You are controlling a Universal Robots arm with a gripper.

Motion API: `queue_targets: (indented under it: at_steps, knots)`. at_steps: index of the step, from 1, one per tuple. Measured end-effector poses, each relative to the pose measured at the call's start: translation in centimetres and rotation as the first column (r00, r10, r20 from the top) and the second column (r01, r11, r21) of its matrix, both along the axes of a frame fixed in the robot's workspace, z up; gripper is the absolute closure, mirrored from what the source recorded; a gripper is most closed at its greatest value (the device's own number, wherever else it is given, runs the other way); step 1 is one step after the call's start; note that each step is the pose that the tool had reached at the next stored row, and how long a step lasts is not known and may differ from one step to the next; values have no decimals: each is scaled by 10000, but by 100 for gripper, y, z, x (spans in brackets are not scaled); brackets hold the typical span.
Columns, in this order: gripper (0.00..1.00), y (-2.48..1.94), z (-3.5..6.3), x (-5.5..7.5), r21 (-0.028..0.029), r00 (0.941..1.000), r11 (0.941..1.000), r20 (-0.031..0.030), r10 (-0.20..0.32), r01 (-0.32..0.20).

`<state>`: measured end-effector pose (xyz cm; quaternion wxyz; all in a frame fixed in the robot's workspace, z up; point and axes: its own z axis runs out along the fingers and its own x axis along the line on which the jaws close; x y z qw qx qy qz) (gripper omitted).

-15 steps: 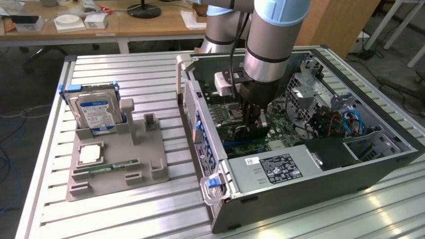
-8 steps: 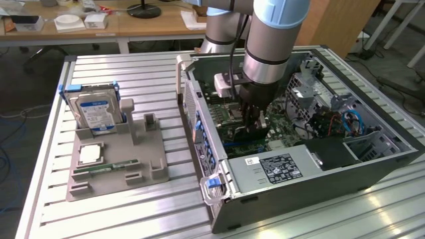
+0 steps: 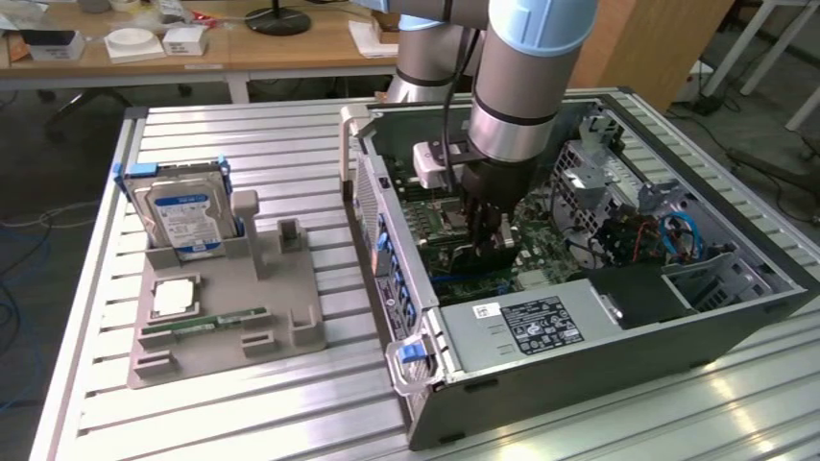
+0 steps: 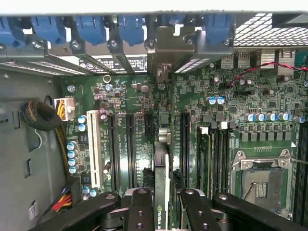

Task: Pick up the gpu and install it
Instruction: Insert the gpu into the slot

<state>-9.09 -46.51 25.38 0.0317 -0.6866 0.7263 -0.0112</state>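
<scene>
One arm (image 3: 532,67) reaches down into the open case (image 3: 602,360), which lies on its side at three o'clock on the slatted table (image 3: 256,144) in the exterior view. Its gripper (image 3: 491,240) hangs low over the board (image 3: 544,254), near the middle of the case.

In the wrist view the gripper (image 4: 166,204) is clenched on the gpu (image 4: 161,173). Black fingers (image 4: 139,209) press on both faces of the card. The card is seen edge-on, standing upright over the board (image 4: 134,91) among the long black slots (image 4: 129,149). I cannot tell whether its lower edge is seated in a slot. Its far end points at the row of blue clips (image 4: 91,26) along the case's rear wall. A CPU socket (image 4: 262,185) lies well apart from the card, beyond the memory slots.

At nine o'clock on the table sits a grey tray (image 3: 288,317). A drive (image 3: 186,216) stands upright at the tray's eleven o'clock corner. A square chip (image 3: 173,296) lies at the tray's eight o'clock, and a memory stick (image 3: 205,325) lies flat just beside the chip.
</scene>
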Motion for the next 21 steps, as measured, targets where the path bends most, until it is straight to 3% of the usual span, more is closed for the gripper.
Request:
queue_targets:
  at_steps: [4, 21]
  knots:
    - [74, 26, -5, 1, 1, 10000, 10000, -1, 2, -2]
    - [74, 37, -15, 0, 2, 10000, 10000, 0, 1, -1]
